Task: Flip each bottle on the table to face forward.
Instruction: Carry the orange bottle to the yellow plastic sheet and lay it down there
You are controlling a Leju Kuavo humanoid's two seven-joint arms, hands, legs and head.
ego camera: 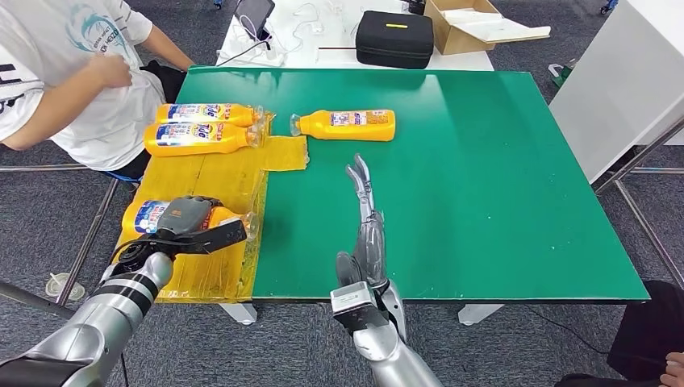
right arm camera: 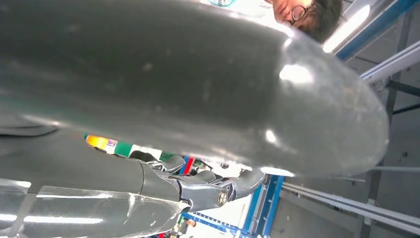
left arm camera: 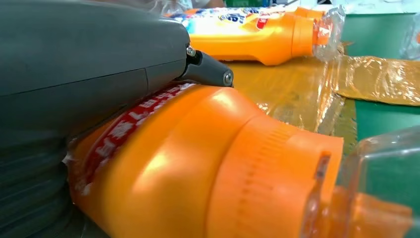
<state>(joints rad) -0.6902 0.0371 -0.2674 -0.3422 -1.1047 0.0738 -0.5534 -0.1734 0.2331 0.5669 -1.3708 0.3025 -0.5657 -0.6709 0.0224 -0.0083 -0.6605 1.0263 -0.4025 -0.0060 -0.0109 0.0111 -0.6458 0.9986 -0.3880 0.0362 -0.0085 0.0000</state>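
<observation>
Left robot hand (ego camera: 187,219): your left robot hand lies over the near bottle (ego camera: 145,216) at the worktop's left edge, fingers curled over its body; the left wrist view shows the grey cover pressed on the label, so it grips that bottle.
Right robot hand (ego camera: 364,211): stretched flat over the green worktop (ego camera: 500,177), fingers straight and close together, pointing away from you, holding nothing.
Near bottle: orange, on its side on the yellow plastic sheet (ego camera: 218,173), its clear cap (left arm camera: 376,188) towards the worktop's middle.
Far bottles: two more orange bottles (ego camera: 202,127) lie side by side, touching, at the sheet's far end, caps towards the middle.
Lone bottle (ego camera: 345,124): lies on the bare green just beyond the sheet's far corner, cap towards the pair, well ahead of your right fingertips.
Around: a person in a white shirt (ego camera: 72,72) sits at the far left corner, close to the pair. Behind the worktop stands a white table with a black case (ego camera: 395,37), a cardboard box (ego camera: 468,24) and cables.
Hard to see: you cannot tell how the left fingers sit on the near bottle's far side. The right wrist view is mostly blocked by the grey thumb (right arm camera: 198,84), blurred.
</observation>
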